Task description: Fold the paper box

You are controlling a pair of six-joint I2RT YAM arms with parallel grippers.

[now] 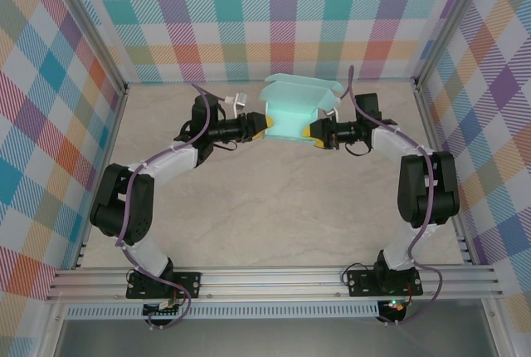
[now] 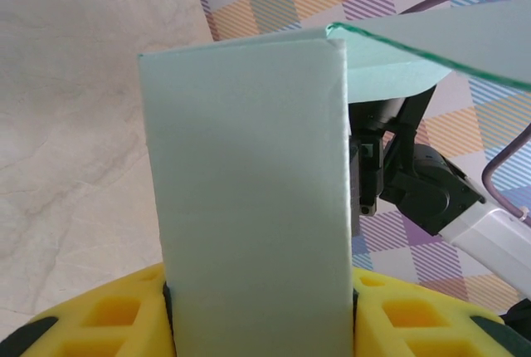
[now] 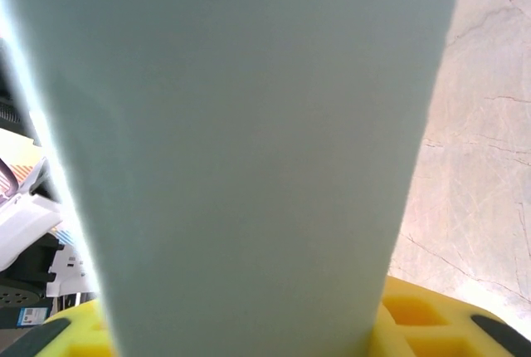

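A pale aqua panel of the paper box (image 3: 249, 141) stands closest to the right wrist camera, rising upright from between the right fingers (image 3: 423, 315). Their yellow faces sit against its two side edges at the bottom of that view, part-way open and closed onto the card. The left wrist camera sees much the same from the other end. There a tall folded panel of the paper box (image 2: 249, 207) stands between the left fingers (image 2: 108, 315), which are also part-way open with the card gripped between them. The panel's top edge is creased over into a flap that slants away to the right. Beyond that flap the black and white end of the right arm (image 2: 440, 199) can be seen. From above, the paper box (image 1: 290, 112) is held between the two arms over the far middle of the table (image 1: 274, 207), close to the checked back wall (image 1: 249, 8). The left fingers (image 1: 259, 124) are on its left end and the right fingers (image 1: 314, 131) on its right end, pointing at each other. Its wider flaps spread toward the back wall, while the part between the fingers is narrower. Both arms bend inward from their bases on the aluminium rail (image 1: 274, 278) at the near edge, and a purple cable (image 1: 124, 224) runs along the left arm.
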